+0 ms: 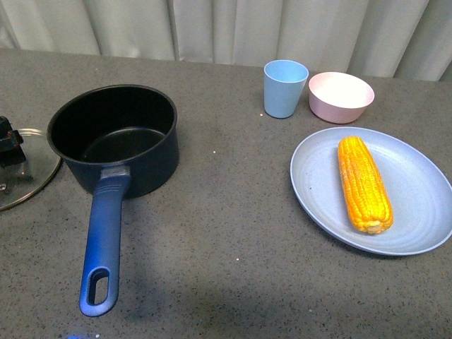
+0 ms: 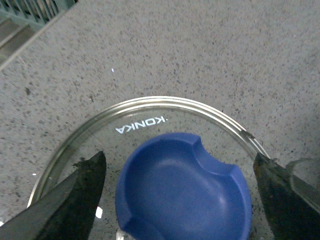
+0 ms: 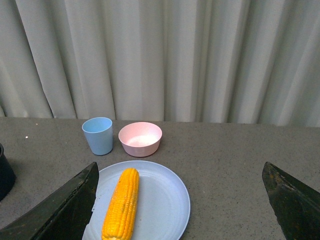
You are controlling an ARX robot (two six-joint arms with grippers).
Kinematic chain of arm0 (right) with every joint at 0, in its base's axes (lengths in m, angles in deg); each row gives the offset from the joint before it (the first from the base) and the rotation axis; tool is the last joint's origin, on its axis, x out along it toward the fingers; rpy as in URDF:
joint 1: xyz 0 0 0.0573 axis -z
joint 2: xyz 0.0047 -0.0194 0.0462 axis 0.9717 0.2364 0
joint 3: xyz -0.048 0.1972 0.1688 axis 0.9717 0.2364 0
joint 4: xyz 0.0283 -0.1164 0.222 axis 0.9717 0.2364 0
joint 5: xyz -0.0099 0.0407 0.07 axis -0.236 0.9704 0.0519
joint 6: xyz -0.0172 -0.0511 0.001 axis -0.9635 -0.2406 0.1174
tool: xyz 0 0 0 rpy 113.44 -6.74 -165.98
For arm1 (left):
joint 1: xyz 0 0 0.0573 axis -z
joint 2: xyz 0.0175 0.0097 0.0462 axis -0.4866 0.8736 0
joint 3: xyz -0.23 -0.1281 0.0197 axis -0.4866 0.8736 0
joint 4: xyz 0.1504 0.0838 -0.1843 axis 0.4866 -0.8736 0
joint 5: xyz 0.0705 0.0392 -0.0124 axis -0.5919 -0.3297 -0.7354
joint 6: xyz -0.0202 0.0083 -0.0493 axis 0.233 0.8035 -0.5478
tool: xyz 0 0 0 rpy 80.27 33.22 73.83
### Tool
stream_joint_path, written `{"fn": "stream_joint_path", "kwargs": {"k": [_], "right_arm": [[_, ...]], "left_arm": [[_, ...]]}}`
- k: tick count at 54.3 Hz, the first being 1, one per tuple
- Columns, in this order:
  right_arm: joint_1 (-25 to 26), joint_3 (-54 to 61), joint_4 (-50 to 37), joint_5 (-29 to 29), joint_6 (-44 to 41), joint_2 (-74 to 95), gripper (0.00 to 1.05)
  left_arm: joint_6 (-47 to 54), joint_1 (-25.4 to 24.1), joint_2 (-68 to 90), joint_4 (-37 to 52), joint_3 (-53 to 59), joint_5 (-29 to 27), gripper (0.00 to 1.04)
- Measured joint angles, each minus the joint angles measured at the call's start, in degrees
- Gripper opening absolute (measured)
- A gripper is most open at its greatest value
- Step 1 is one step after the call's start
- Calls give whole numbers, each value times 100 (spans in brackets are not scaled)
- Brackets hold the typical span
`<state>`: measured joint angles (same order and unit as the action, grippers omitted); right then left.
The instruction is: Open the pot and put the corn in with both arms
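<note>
The dark navy pot (image 1: 113,138) stands open at the left of the front view, its long blue handle (image 1: 103,244) pointing toward me. Its glass lid (image 1: 28,173) lies flat on the table left of the pot. My left gripper (image 2: 180,180) is open over the lid, one finger on each side of the blue knob (image 2: 182,190) and clear of it. The corn (image 1: 364,183) lies on a light blue plate (image 1: 417,212) at the right. My right gripper (image 3: 180,200) is open and empty, back from the plate, with the corn (image 3: 121,205) ahead of it.
A light blue cup (image 1: 284,87) and a pink bowl (image 1: 341,97) stand behind the plate. A pale curtain hangs behind the grey speckled table. The pot's edge (image 3: 4,175) shows at the side of the right wrist view.
</note>
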<state>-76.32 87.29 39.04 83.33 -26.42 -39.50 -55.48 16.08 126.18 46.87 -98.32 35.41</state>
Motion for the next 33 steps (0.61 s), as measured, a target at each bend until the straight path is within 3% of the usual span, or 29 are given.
{"fn": "stream_joint_path", "kwargs": {"k": [5, 15, 18, 20, 33], "right_arm": [[0, 0, 0, 2, -2, 0, 96], [0, 0, 0, 0, 0, 0, 96], [0, 0, 0, 2, 0, 0, 96], [0, 0, 0, -4, 0, 0, 96], [0, 2, 0, -2, 0, 0, 96]], "left_arm": [[63, 0, -468, -26, 251, -149, 100], [46, 44, -2450, -339, 1213, -260, 97], [155, 50, -3047, 575, 1803, 723, 84], [205, 116, -3429, 833, 2155, 1014, 77], [308, 516, -4986, 490, 3202, 822, 31]]}}
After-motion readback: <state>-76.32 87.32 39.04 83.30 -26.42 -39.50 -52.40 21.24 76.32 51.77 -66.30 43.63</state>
